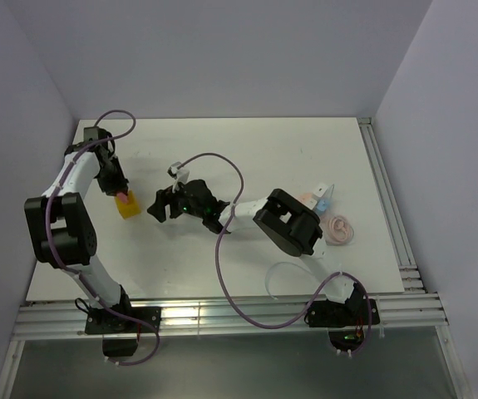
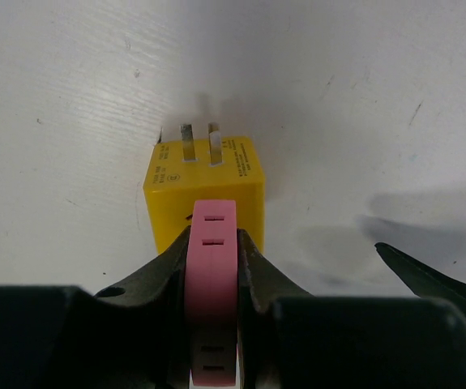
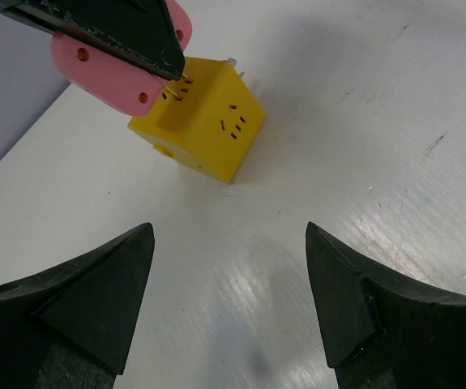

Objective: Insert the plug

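Note:
My left gripper (image 2: 213, 235) is shut on a flat pink slotted piece (image 2: 212, 267). The piece's front end rests against a yellow cube adapter (image 2: 241, 174) on the table; in the right wrist view, thin metal pins between the pink piece (image 3: 103, 69) and the yellow cube (image 3: 208, 130) meet the cube's top face. Two prongs stick out of the cube's far side. My right gripper (image 3: 228, 243) hangs open and empty just right of the cube (image 1: 128, 207). The small light-blue plug (image 1: 326, 203) lies far right, beside my right arm's elbow.
A round pink coiled piece (image 1: 338, 229) lies just below the plug. A thin white cable (image 1: 282, 270) loops near the right arm's base. A rail (image 1: 388, 208) runs along the table's right edge, and the walls stand close at left and back.

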